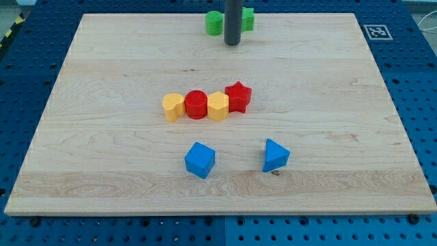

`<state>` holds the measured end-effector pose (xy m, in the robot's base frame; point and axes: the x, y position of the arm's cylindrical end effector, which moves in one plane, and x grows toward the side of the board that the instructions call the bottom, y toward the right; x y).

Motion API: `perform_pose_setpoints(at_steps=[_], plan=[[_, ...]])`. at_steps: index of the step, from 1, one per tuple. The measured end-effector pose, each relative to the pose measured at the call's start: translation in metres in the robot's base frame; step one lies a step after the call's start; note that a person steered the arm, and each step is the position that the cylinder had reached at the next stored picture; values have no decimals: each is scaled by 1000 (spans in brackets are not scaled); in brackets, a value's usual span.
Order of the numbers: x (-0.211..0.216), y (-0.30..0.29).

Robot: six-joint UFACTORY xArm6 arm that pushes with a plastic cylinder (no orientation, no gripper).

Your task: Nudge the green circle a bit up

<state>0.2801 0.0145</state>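
A: Board (pixel 82 137) check, where's the green circle (pixel 215 22)?

B: Top centre of the frame, almost at the top edge, so barely any room above it. My tip (pixel 232 44) sits just to its lower right, with another green block (pixel 248 19) peeking out behind the rod. No jaws on this rig, just a rod.

A: Everything else?

B: Yellow heart (pixel 173 106), red circle (pixel 196 104), yellow hexagon (pixel 218 106) and red star (pixel 238 96) touching in a mid-frame row. Blue cube (pixel 200 160) and blue triangle (pixel 276 155) lower down, apart.
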Motion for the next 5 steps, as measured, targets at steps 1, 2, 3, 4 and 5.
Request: perform_pose_setpoints(at_steps=[1,2,3,4,5], plan=[[-8,-8],[-15,-8],[-20,-8],[-22,-8],[-23,-10]])
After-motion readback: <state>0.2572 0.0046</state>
